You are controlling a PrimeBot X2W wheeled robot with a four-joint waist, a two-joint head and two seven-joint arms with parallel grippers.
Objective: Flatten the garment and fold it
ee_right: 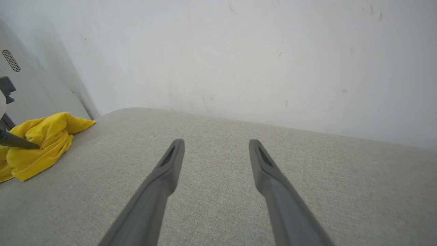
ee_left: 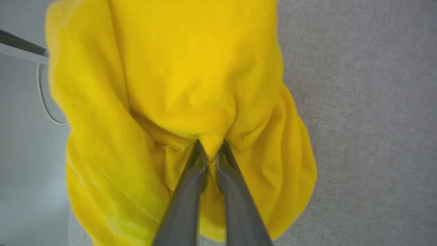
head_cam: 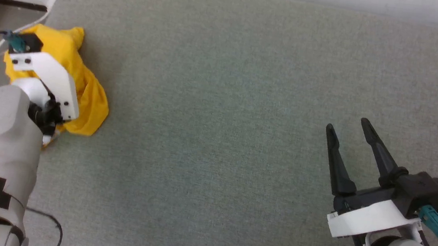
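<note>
yellow garment bunched at ten o'clock on the grey padded surface — left gripper fingers pinch a fold, which part unclear; right gripper fingers spread, four o'clock.

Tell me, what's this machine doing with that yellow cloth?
The robot's left claw is pinched shut on a fold of a crumpled yellow T-shirt, which is bunched up near the left corner of a grey padded surface. The right claw hangs open over the bare part of that surface, well apart from the shirt, holding nothing. The shirt is not yet spread flat, so folding hasn't begun.
</note>
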